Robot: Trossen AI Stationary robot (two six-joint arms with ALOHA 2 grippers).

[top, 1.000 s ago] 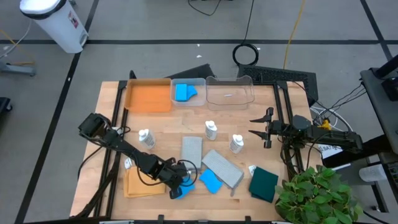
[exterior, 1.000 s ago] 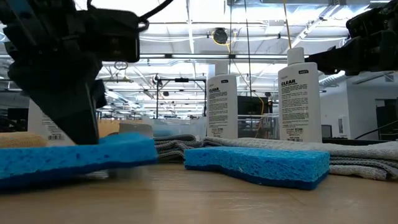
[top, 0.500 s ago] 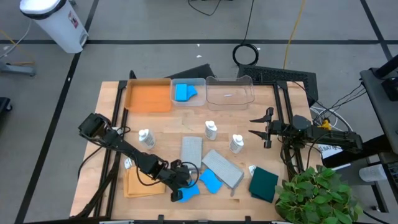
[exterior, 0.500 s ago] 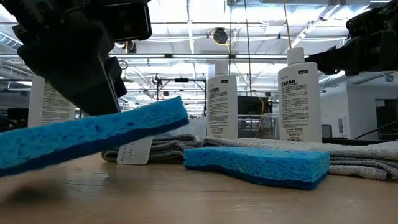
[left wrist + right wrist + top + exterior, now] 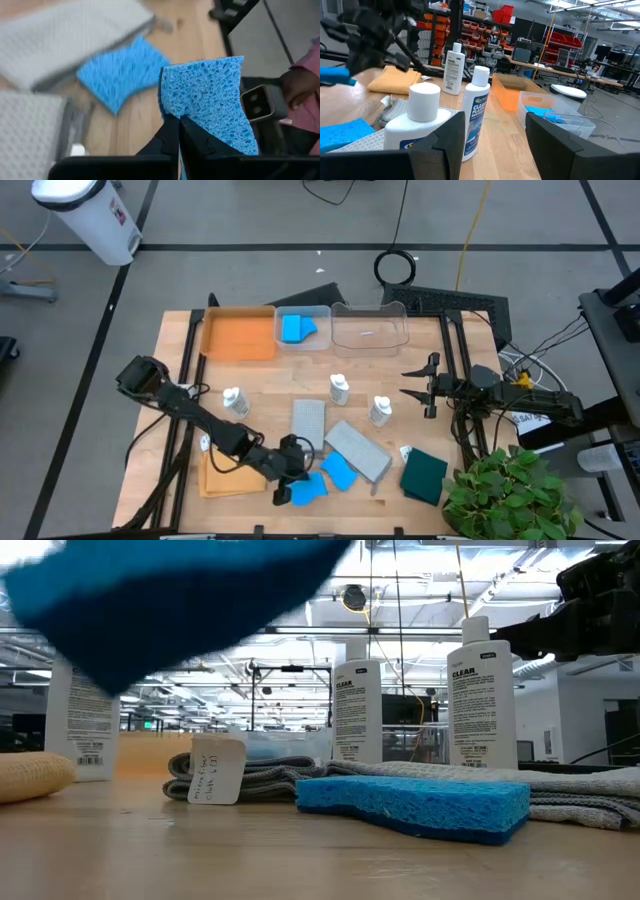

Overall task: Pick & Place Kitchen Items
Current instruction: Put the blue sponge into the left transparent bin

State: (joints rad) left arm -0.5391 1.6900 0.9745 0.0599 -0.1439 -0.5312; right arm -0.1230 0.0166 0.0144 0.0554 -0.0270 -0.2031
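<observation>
Blue sponge [image 5: 307,490] clamped in the left hand [image 5: 284,489], lifted near the table's [image 5: 260,385] front edge; right hand [image 5: 408,382] waits, fingers apart.

Grey concrete floor [image 5: 250,240] with dark seams, white plastic bin [image 5: 88,215], leafy green plant [image 5: 510,498], bright ceiling strip lights [image 5: 300,585].

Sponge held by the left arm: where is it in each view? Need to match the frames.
High view: held sponge at the table's near edge, in the left gripper.
Low view: large blurred blue shape across the top left, lifted off the table.
Left wrist view: centre right, pinched between the fingers.
Right wrist view: thin blue sliver at the left edge.
Shared landmark: the second sponge lying by the grey cloth.
</observation>
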